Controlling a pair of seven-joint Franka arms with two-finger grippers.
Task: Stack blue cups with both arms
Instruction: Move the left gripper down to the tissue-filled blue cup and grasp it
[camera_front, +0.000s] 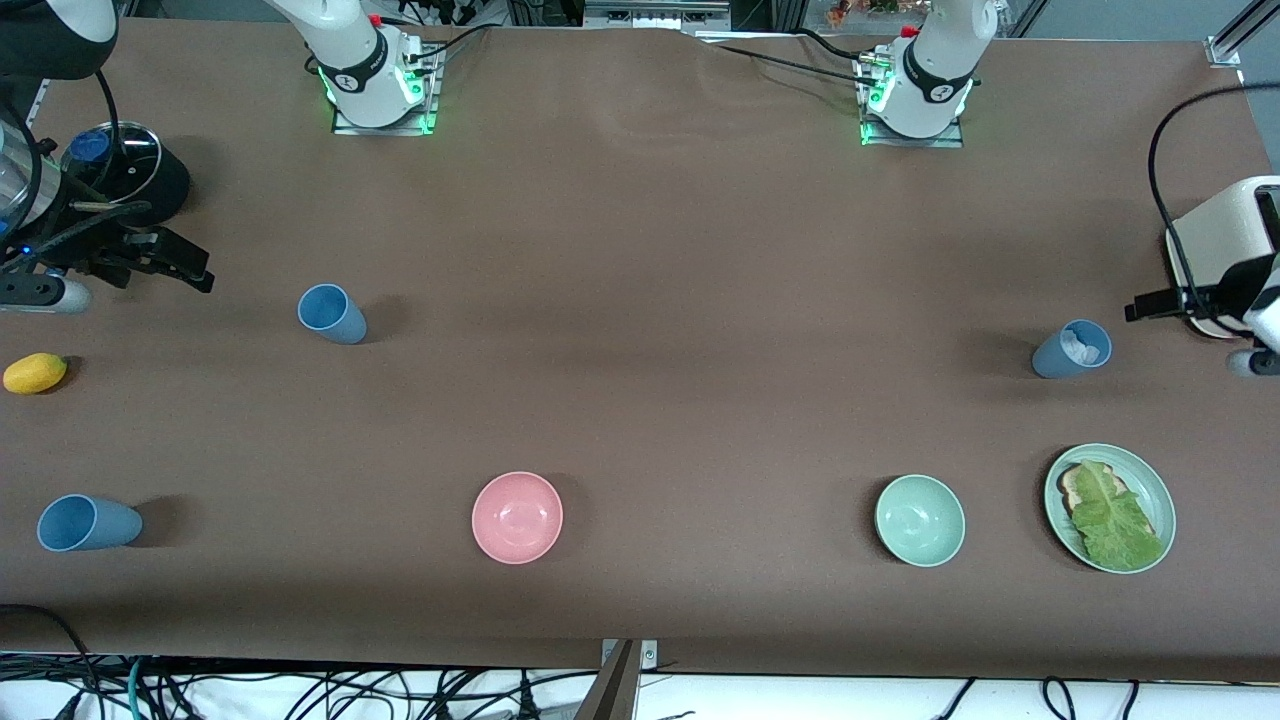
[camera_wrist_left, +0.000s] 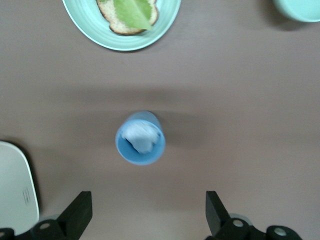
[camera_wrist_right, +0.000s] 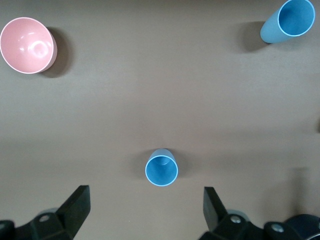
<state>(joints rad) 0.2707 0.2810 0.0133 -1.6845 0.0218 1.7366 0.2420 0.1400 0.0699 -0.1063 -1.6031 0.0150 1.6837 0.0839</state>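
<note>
1. Three blue cups stand upright and well apart on the brown desk (camera_front: 640, 300). Taking the pink bowl (camera_front: 517, 517) as landmark: one cup (camera_front: 332, 314) is farther from the front camera than the bowl, toward the right arm's end; a second cup (camera_front: 88, 523) is level with the bowl at that same end; the paper-stuffed cup (camera_front: 1072, 349) is toward the left arm's end.
2. The left pincer (camera_wrist_left: 147, 215) hovers spread over the paper-stuffed cup (camera_wrist_left: 140, 138). Risk: the white wad (camera_wrist_left: 141, 137) inside probably blocks nesting, so a cup set into it may perch and topple.
3. The right pincer (camera_wrist_right: 145, 212) hovers spread over its cup (camera_wrist_right: 161, 167). Risk: an off-centre descent could let one finger (camera_wrist_right: 77, 207) clip the rim and tip the light tumbler.
4. The cups taper, so a pinch low on the wall may slip.
</note>
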